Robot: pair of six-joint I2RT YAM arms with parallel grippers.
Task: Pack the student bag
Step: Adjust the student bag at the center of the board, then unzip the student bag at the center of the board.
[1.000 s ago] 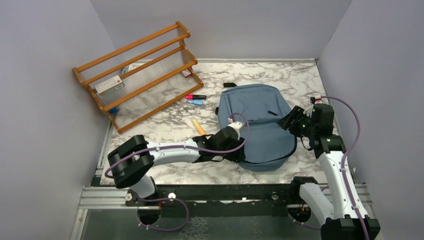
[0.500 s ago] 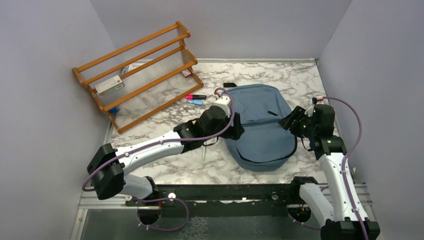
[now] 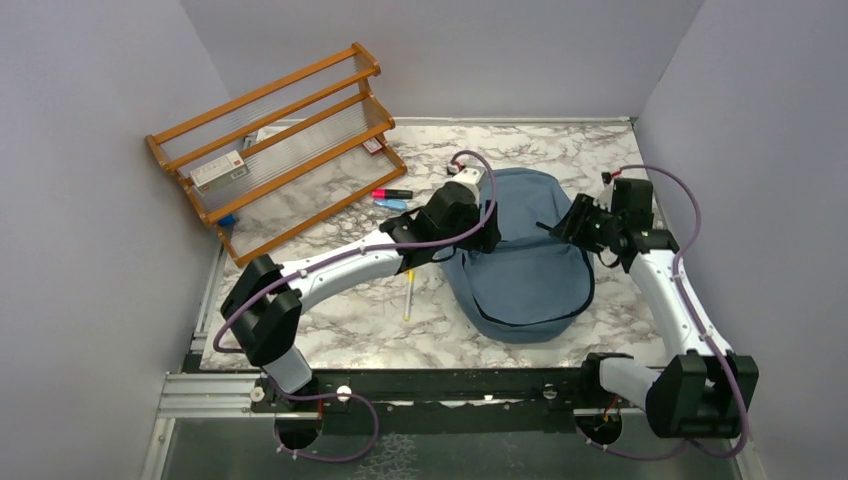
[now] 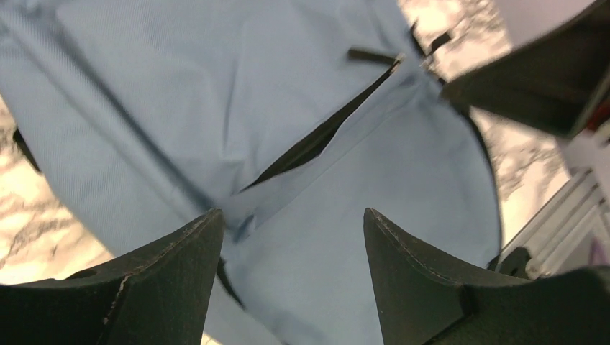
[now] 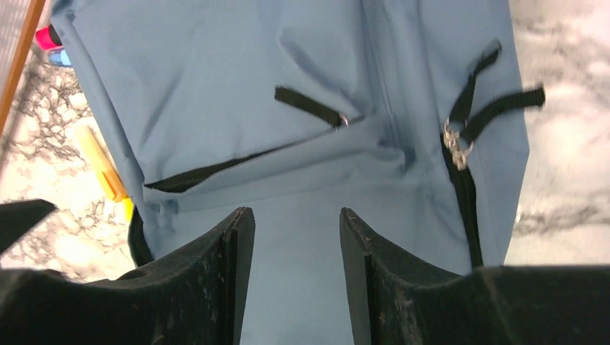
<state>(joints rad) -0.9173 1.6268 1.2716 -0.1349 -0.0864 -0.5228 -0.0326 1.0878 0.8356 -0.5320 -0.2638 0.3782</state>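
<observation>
Left gripper [image 4: 291, 219] and right gripper [image 5: 296, 215] hung over the bag [image 3: 525, 265], fingers apart, empty. Zip slit [image 4: 316, 136] ran between them, pull end nearer right.

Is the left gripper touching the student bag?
Cannot tell. In the left wrist view the left gripper stands open over the student bag, but contact at the tips is unclear; the top view hides the fingertips.

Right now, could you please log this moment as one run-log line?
student bag: lying flat, front zip partly open | left jaws: apart, empty, above bag | right jaws: apart, empty, above bag
</observation>
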